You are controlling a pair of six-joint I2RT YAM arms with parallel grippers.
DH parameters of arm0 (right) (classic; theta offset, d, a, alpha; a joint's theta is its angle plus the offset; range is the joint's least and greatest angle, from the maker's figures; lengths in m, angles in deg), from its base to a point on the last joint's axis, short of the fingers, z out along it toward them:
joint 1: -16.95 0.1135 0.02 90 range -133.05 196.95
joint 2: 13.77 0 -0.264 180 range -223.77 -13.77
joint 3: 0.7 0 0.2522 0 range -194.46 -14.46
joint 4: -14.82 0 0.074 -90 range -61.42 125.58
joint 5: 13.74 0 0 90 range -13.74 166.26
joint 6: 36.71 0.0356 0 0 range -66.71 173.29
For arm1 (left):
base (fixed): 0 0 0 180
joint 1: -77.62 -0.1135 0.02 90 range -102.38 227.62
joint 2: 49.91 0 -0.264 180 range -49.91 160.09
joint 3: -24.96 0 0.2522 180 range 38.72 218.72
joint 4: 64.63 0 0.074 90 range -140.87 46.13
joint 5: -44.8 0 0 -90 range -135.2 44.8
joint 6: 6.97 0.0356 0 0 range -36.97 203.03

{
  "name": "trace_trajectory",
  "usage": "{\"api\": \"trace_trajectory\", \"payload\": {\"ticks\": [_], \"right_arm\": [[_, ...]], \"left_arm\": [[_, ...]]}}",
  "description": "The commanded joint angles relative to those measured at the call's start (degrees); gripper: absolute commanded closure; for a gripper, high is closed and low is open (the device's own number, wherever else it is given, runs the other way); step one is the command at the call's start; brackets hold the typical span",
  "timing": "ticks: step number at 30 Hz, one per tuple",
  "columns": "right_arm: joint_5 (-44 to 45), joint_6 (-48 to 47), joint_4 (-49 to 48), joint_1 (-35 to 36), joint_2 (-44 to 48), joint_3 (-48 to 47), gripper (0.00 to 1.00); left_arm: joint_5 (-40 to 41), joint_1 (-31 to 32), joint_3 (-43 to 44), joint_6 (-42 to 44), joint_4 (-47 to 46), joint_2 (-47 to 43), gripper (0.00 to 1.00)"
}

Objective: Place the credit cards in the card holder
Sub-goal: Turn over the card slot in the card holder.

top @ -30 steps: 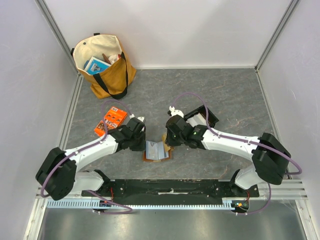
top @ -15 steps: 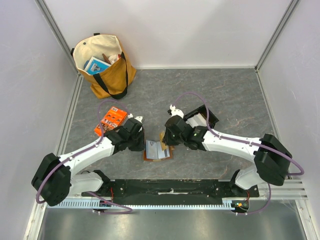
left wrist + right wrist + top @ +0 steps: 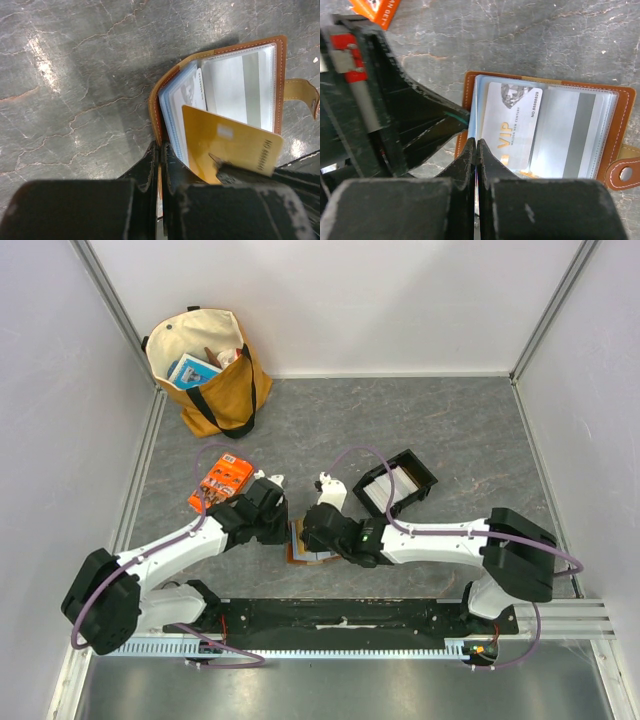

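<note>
The tan card holder [image 3: 220, 52] lies open on the table, its clear sleeves [image 3: 580, 135] facing up and its snap strap [image 3: 305, 95] at the right. My left gripper [image 3: 161, 146] is shut on the holder's left cover edge. My right gripper [image 3: 477, 141] is shut on a credit card, seen edge-on here. From the left wrist that card [image 3: 225, 145] shows a gold face, slanted over the sleeves. A pale grey VIP card [image 3: 512, 125] sits partly in a sleeve. From above, both grippers [image 3: 283, 530] [image 3: 303, 530] meet over the holder [image 3: 298, 555].
A black tray [image 3: 397, 483] holding white cards sits behind the right arm. An orange packet [image 3: 222, 482] lies left of the left gripper. A tan tote bag [image 3: 205, 370] stands at the back left corner. White walls enclose the table.
The right arm has swung left from beside the black tray to the card holder, uncovering the tray. The left gripper has stayed at the holder's left edge.
</note>
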Motion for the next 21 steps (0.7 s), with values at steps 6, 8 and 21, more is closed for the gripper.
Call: {"api": "trace_trajectory", "payload": {"ticks": [6,8,21], "right_arm": [[6.87,3.36,-2.73,1.56,-2.82,-2.65,1.0],[7.92,3.44,-2.73,1.74,-1.77,-2.47,1.0],[10.12,3.44,-3.09,2.09,-1.93,-2.91,1.0]], "left_arm": [[-0.64,0.04,-0.59,-2.16,-1.59,-2.07,0.98],[-0.64,0.13,-0.59,-2.24,-1.5,-2.16,0.98],[-0.81,0.04,-0.68,-2.68,-1.5,-2.69,0.98]]}}
